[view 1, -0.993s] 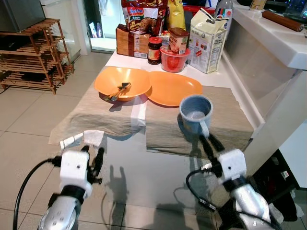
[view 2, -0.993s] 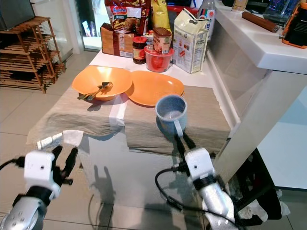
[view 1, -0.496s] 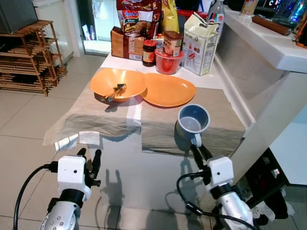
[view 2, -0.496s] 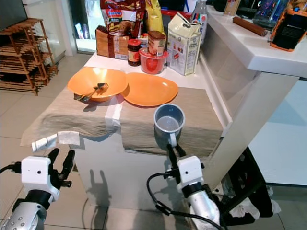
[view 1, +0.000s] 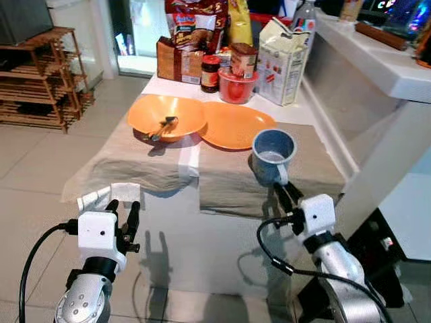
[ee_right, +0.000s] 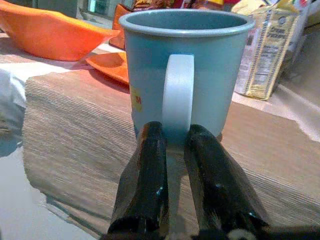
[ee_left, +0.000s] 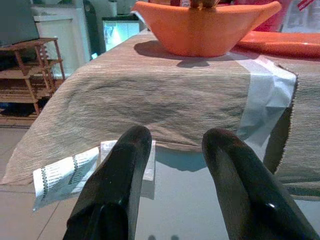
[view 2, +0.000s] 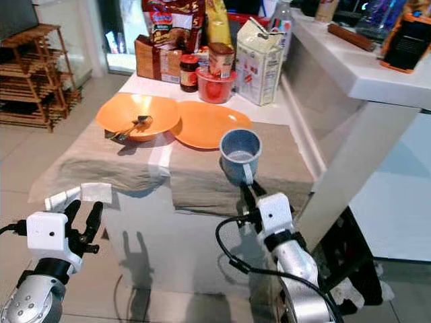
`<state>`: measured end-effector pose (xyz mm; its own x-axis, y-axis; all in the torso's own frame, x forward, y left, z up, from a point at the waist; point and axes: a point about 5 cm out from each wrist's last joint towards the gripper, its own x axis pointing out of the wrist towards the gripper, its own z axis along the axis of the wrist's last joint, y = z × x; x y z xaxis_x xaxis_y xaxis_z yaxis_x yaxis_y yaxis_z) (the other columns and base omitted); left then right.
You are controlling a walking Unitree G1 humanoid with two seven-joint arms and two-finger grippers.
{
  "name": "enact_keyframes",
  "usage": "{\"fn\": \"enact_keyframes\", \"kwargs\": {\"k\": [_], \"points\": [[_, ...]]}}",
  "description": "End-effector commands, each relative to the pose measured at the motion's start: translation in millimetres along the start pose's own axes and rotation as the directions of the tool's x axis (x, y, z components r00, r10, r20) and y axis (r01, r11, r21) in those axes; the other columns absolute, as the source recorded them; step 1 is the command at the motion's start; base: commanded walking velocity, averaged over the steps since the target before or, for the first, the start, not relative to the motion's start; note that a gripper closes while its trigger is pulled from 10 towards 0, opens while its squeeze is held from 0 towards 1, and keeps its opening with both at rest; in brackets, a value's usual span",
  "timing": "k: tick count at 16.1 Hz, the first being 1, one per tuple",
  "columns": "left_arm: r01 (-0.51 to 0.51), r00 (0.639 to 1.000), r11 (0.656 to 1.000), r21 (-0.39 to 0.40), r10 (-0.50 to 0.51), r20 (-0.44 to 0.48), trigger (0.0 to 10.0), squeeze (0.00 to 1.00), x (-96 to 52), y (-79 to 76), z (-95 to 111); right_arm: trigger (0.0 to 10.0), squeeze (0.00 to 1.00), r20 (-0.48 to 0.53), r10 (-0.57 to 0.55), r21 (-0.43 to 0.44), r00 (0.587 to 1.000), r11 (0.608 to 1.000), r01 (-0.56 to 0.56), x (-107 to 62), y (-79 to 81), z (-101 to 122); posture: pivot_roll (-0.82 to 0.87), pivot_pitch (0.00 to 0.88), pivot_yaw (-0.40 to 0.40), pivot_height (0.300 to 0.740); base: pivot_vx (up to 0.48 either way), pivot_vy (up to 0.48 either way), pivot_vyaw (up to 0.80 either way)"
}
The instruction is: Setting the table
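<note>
Mug point(ee_right: 182, 75) handle between right pincer point(ee_right: 175, 145) fingers

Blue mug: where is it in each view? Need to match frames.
Left eye view: blue mug right of centre on the placemat, handle toward the right gripper.
Right eye view: centre.
Right wrist view: close up, handle between the fingers.
Left wrist view: not in it.
Shared landmark: orange bowl.

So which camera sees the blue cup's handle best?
The right wrist view: the cup faces it, handle between the right end effector fingers. Both eye views show the cup smaller, from above.
</note>
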<state>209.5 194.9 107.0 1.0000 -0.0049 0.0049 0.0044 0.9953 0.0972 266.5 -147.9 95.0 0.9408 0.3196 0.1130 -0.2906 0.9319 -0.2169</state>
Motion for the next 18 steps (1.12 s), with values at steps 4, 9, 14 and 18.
{"fn": "enact_keyframes", "kwargs": {"k": [4, 9, 14, 18], "points": [[0.004, 1.0, 1.0, 0.004, -0.004, 0.024, 10.0, 0.0, 3.9, -4.3, 9.2, 0.0, 0.0, -0.03, -0.001, 0.006, 1.0, 1.0, 0.001, 3.9, -7.7, -2.0, 0.08, 0.0, -0.061, 0.74, -0.314, 0.0, 0.0], [0.006, 1.0, 1.0, 0.005, -0.006, 0.021, 10.0, 0.0, 3.9, -5.3, 12.3, 0.0, 0.0, -0.037, 0.012, 0.014, 0.999, 1.0, -0.012, 2.4, -3.4, -3.4, 0.08, 0.0, -0.058, 0.74, -0.061, 0.0, 0.0], [0.01, 1.0, 1.0, 0.009, -0.011, 0.004, 10.0, 0.0, 3.8, -6.3, 12.4, 0.0, 0.0, -0.042, 0.022, 0.02, 0.999, 1.0, -0.022, 1.0, 0.9, -5.7, 0.08, 0.0, -0.054, 0.74, 0.0, -0.096, 0.0], [0.034, 0.999, 0.999, 0.015, -0.034, 0.01, 10.0, 0.0, 4.9, -8.7, 14.3, 0.0, 0.0, -0.044, 0.021, 0.023, 0.999, 1.0, -0.02, 1.4, 1.4, -7.5, 0.07, 0.0, -0.049, 0.74, 0.0, -0.48, 0.0]]}}
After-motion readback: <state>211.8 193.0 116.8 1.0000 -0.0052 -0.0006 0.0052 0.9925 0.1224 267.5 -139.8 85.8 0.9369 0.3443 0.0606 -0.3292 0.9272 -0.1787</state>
